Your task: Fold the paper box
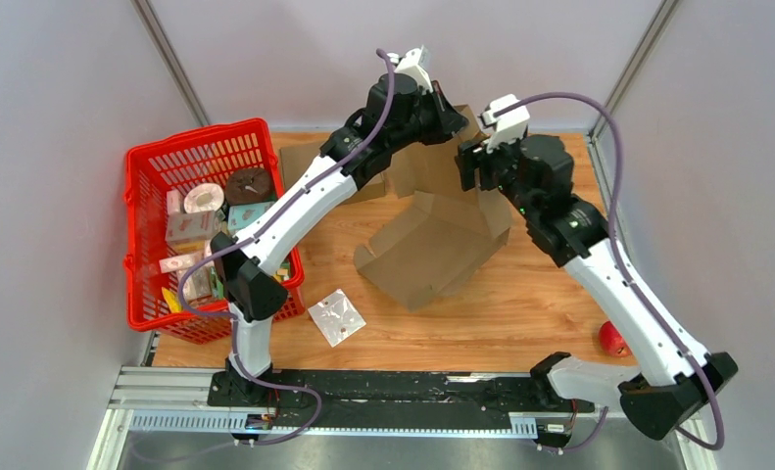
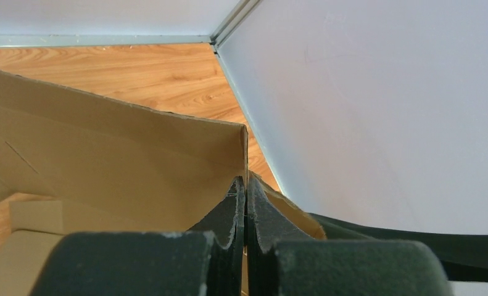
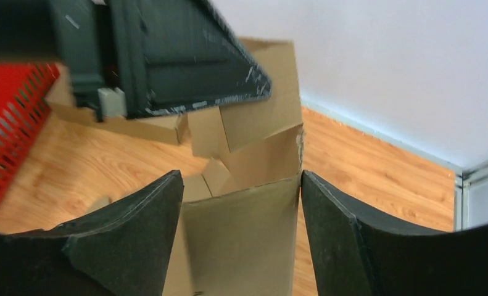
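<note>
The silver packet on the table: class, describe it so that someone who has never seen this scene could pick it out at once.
Start at the wooden table, then go to the red basket on its left side. Just right of the basket's near corner lies the packet, closer to the near edge than the cardboard box. It alone is flat, shiny and silver.

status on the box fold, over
Left gripper shut on paper box wall edge. Right gripper open, fingers straddling a flap. Box half-formed, mid-table. Foil packet nearby, apart.
</note>
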Motion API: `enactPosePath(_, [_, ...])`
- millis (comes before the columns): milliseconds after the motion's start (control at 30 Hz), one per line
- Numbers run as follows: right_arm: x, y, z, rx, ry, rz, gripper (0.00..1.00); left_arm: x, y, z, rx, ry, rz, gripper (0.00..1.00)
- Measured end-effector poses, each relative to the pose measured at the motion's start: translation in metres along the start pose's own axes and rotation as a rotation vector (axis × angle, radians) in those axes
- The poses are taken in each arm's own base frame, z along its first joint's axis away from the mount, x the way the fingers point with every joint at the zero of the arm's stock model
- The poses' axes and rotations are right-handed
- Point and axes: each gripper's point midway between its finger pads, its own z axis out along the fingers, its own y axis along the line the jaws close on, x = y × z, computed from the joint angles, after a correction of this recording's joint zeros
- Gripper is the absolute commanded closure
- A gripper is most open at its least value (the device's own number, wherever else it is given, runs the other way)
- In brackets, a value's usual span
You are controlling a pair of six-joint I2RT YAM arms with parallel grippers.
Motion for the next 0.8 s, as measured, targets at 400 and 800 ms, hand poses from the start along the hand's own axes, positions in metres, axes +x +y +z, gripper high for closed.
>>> enactPosePath(400, [0.014, -0.006, 0.037, 0.160, -0.024, -0.136, 0.28, -0.004, -0.004, -0.013, -0.025, 0.001, -0.043, 1.00])
enactPosePath(800, [0.014, -0.003, 0.049, 0.191, -0.049, -0.231, 0.80, -0.006, -0.003, -0.013, -0.043, -0.019, -0.068, 0.91])
